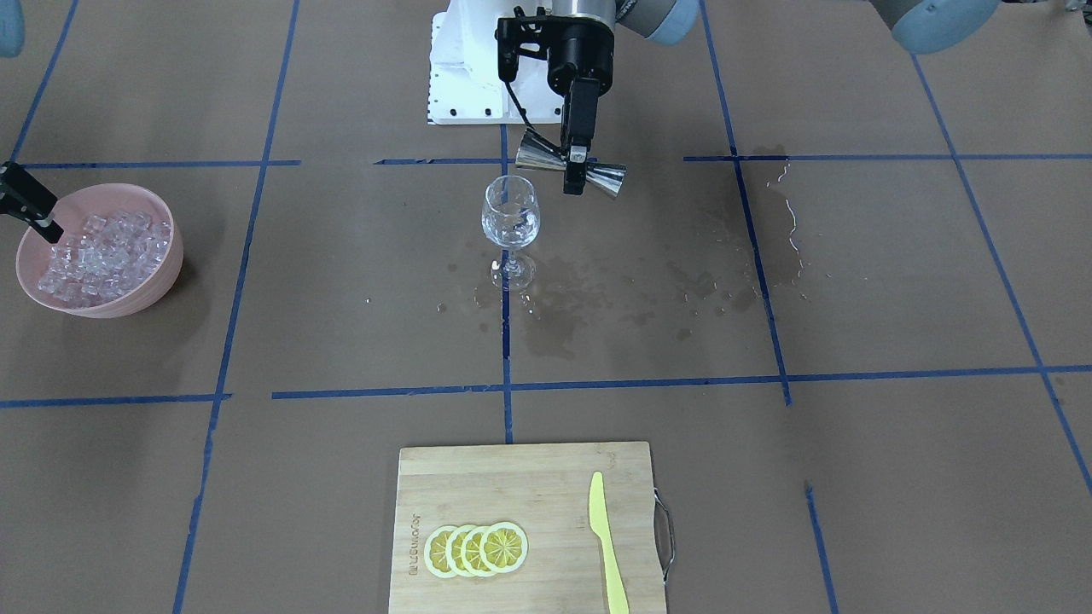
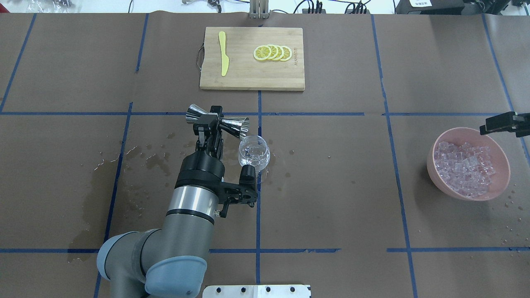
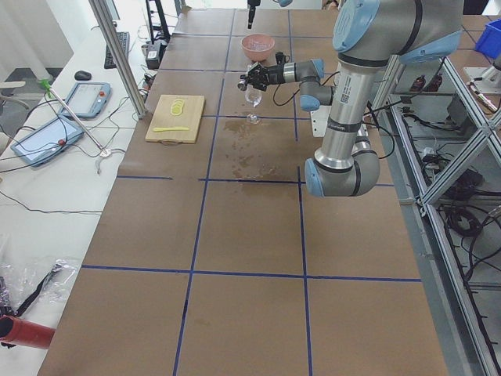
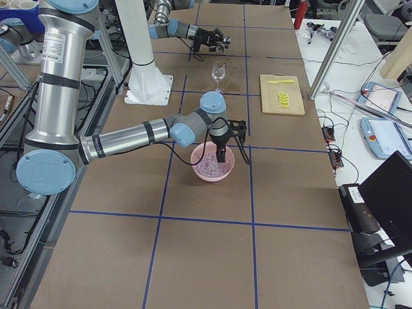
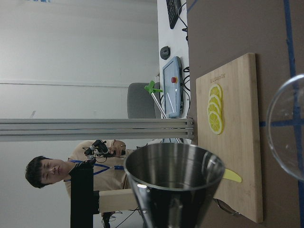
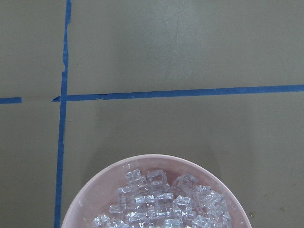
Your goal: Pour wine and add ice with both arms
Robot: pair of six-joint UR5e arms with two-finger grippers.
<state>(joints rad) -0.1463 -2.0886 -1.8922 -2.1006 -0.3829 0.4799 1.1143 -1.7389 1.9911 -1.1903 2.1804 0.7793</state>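
My left gripper (image 1: pixel 573 173) is shut on the waist of a steel jigger (image 1: pixel 539 155), held on its side with one mouth just above the rim of a clear wine glass (image 1: pixel 510 217). The glass stands upright at the table's middle with a little clear wine (image 2: pixel 253 156) in it. In the left wrist view the jigger's mouth (image 5: pixel 173 171) faces the camera, with the glass rim (image 5: pixel 285 128) to its right. A pink bowl (image 1: pixel 162 273) holds a heap of ice (image 1: pixel 102 251). My right gripper (image 2: pixel 502 123) hangs over the bowl's edge; I cannot tell whether it is open or shut.
A wooden cutting board (image 1: pixel 486 482) with lemon slices (image 1: pixel 476 548) and a yellow knife (image 1: pixel 607 546) lies on the far side from the robot. Wet patches (image 1: pixel 597 298) spread around the glass. The white pedestal base (image 1: pixel 461 77) is behind the glass.
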